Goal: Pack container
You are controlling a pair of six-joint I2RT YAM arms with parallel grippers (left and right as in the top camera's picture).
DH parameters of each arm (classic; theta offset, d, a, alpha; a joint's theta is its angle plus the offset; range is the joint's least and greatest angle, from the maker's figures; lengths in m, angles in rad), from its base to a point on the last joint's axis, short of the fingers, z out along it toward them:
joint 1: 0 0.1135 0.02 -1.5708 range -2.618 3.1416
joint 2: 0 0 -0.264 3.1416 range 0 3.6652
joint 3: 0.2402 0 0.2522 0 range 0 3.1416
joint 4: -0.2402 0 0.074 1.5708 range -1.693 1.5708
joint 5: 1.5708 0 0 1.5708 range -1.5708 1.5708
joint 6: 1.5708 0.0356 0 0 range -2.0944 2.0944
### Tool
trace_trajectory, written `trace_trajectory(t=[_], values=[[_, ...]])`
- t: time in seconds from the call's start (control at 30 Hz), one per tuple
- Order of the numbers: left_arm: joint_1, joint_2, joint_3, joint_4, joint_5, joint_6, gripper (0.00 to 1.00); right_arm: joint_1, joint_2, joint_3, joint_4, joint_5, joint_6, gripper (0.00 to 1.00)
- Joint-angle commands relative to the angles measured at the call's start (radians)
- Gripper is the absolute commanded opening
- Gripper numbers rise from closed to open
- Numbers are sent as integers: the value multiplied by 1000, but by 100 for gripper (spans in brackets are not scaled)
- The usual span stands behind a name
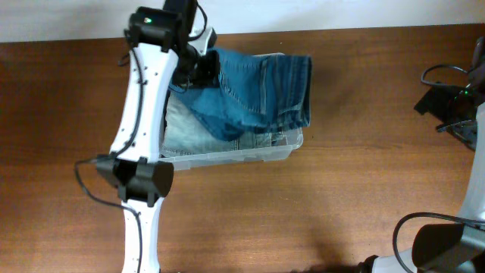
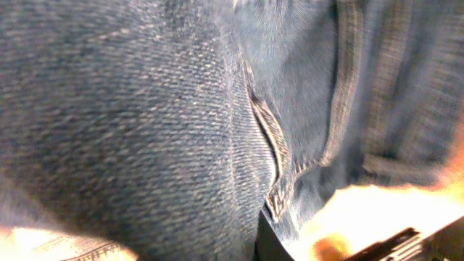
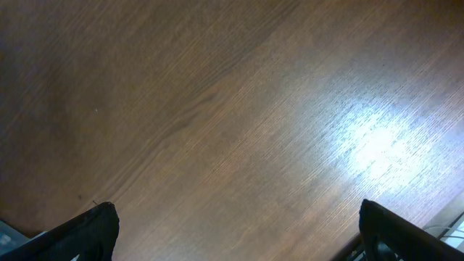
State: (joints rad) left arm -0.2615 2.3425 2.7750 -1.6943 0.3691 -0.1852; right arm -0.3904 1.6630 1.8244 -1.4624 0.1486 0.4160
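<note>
The clear container [image 1: 241, 155] stands on the wooden table, back centre. Folded light-wash denim [image 1: 184, 130] lies inside it. Darker blue jeans [image 1: 258, 87] are draped over the top and hang past the bin's right rim. My left gripper [image 1: 198, 68] is at the left end of these jeans, by the bin's back left corner. In the left wrist view the blue jeans [image 2: 145, 109] fill nearly the whole frame, and one dark finger [image 2: 270, 243] presses against the cloth; the jaws appear shut on it. My right gripper [image 3: 243, 239] hangs open over bare wood, holding nothing.
The right arm [image 1: 443, 102] stays at the table's far right edge, with cables around it. The left arm's white links [image 1: 144, 98] cross the bin's left side. Bare wooden tabletop [image 1: 341, 189] lies in front and right of the bin.
</note>
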Motion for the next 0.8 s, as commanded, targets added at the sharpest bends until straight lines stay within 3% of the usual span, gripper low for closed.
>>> trace_trajectory(t=[0.0,0.3,0.5,0.77], values=[[-1,-219,82,9,87,-28,0,-3,-15,-3,0,1,9,98],[-134,-449,82,174,144,-78,1,-3,-15,-3,0,1,9,99],[-257,-444,77,275,139,-97,1,-3,-15,-3,0,1,9,98],[-308,-358,75,381,95,-98,1,-3,-15,-3,0,1,9,99]])
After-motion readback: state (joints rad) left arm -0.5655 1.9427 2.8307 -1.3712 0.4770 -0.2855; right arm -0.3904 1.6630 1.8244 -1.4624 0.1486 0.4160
